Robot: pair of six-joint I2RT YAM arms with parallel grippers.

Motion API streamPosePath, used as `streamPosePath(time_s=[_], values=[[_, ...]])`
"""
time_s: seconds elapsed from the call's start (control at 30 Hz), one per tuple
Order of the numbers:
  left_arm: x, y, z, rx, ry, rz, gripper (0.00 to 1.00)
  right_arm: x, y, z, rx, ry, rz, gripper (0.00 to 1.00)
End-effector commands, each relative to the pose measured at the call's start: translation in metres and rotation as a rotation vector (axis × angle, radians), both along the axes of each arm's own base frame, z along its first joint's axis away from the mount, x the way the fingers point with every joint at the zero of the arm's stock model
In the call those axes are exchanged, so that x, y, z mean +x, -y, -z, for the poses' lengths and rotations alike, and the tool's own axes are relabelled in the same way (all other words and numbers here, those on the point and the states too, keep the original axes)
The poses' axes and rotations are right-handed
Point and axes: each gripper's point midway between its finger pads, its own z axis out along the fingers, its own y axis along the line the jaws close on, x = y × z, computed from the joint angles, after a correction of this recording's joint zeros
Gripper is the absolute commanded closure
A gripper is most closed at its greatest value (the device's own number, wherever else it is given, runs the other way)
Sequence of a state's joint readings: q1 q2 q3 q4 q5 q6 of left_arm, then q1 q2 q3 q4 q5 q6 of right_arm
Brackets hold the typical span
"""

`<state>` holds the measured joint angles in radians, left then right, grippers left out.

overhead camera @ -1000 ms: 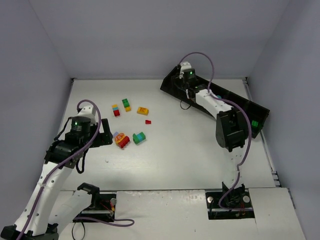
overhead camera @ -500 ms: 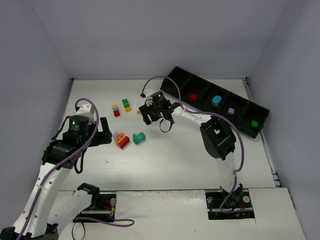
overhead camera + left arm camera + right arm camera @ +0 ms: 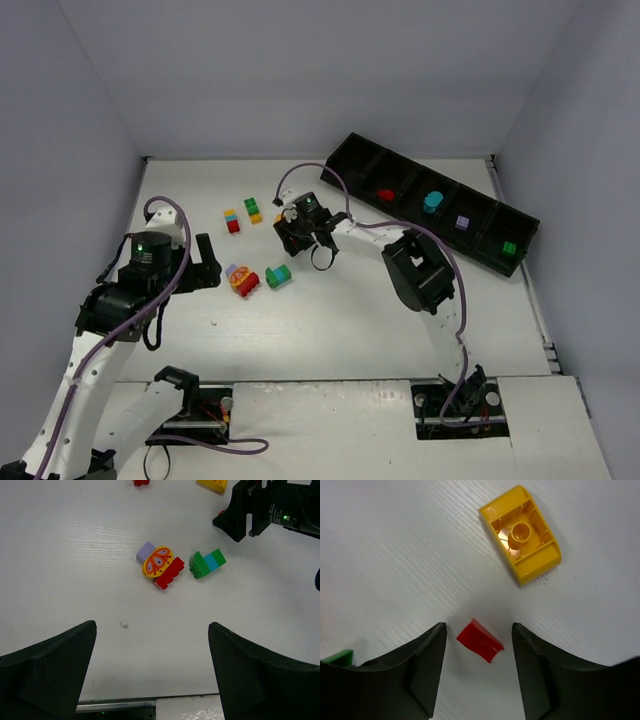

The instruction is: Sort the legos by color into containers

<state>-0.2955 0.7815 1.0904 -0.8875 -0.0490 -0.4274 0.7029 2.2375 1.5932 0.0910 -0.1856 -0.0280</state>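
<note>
**Operator:** White desk (image 3: 340, 320), grey walls. What am I lined up on?

**Spotter:** Your right end effector (image 3: 478, 655) points down at a slant at the red brick (image 3: 480, 639). Its jaws stand half apart, one on each side of the brick. Bare desk shows on both sides, so you hold nothing yet. That straddle sets up a pinch across the brick. It lies a little askew to your fingers, though, so I'd expect it to twist as they meet it.

**Operator:** Why red and not yellow?

**Spotter:** The yellow brick (image 3: 522, 535) lies hollow side up just beyond, clear of your fingers. Red already has a home. Your tray (image 3: 486, 232) sits at the far right, with a red, a teal, a purple and a green piece each in its own compartment. In the leftmost compartment I can make out nothing. My guess is that this brick joins the red one and yellow gets the leftmost compartment.

**Operator:** And my left?

**Spotter:** Your left end effector (image 3: 151, 645) hangs above the desk with its jaws at their widest, gripping nothing. It looks down on the purple, yellow and red cluster (image 3: 159, 565) and the green-teal pair (image 3: 207, 563) beside it. Those look joined in mixed colours, so I'd judge you need both arms to split them. That would explain why it waits there. Two more stacks (image 3: 232, 220) sit farther back, well apart from either arm.
</note>
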Motion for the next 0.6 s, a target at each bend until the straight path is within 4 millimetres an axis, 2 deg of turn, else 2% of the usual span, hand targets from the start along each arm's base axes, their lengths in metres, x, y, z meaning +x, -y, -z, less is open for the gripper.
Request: streamPosePath(time_s=[0.0, 0.03, 0.17, 0.23, 0.27, 0.33, 0.4, 0.5, 0.53, 0.57], values=[[0.002, 0.0, -0.018, -0.009, 0.049, 0.0, 0.13, 0.002, 0.0, 0.005, -0.015, 0.0, 0.014, 0.5], [0.001, 0.0, -0.017, -0.01, 0.047, -0.001, 0.13, 0.001, 0.002, 0.006, -0.019, -0.001, 0.018, 0.54], [0.0, -0.001, -0.018, -0.018, 0.059, -0.012, 0.13, -0.006, 0.013, 0.013, -0.049, -0.012, 0.031, 0.85], [-0.001, -0.001, -0.017, -0.018, 0.057, -0.013, 0.13, -0.004, 0.017, 0.005, -0.051, 0.007, 0.041, 1.0], [0.0, -0.001, -0.018, -0.018, 0.057, -0.013, 0.13, -0.001, 0.022, 0.003, -0.062, 0.02, 0.055, 1.0], [0.0, -0.001, -0.016, -0.018, 0.053, -0.011, 0.13, 0.01, 0.028, -0.017, -0.05, 0.059, 0.079, 1.0], [0.002, 0.0, -0.017, -0.018, 0.054, -0.011, 0.13, 0.028, 0.038, -0.046, -0.033, 0.121, 0.118, 1.0], [0.004, 0.001, -0.019, -0.021, 0.063, -0.009, 0.13, 0.068, 0.072, -0.093, -0.017, 0.227, 0.226, 1.0], [0.005, 0.001, -0.019, -0.022, 0.064, -0.012, 0.13, 0.086, 0.095, -0.105, -0.023, 0.259, 0.288, 1.0], [0.005, 0.001, -0.019, -0.022, 0.063, -0.01, 0.13, 0.096, 0.109, -0.116, -0.03, 0.291, 0.321, 1.0]])
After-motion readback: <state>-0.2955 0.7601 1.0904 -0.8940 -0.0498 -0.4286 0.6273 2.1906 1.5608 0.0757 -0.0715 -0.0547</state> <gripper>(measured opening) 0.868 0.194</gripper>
